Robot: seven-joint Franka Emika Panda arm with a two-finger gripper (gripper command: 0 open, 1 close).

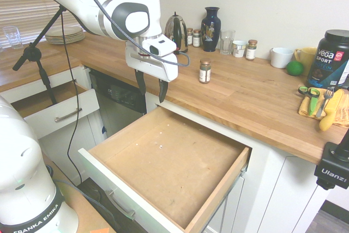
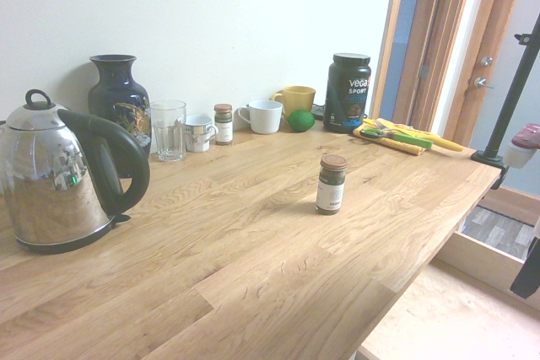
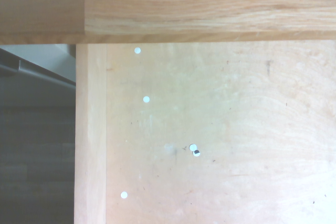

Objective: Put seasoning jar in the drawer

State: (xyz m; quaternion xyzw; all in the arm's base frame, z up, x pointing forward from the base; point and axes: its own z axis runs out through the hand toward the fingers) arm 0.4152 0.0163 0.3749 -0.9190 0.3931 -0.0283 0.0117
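The seasoning jar (image 1: 204, 71) stands upright on the wooden worktop (image 1: 240, 87), well back from the edge above the pulled-out drawer (image 1: 169, 159). The fingers (image 1: 152, 92) are spread apart, with nothing between them, over the drawer's back corner.

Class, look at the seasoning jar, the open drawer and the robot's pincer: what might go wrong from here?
The seasoning jar stands alone and upright on the counter, so a clumsy touch from the open pincer might topple it.

The drawer lies below the counter's edge, so a jar released too high might drop hard or roll.

A similar brown-lidded jar stands further back, so the wrong one might be picked.
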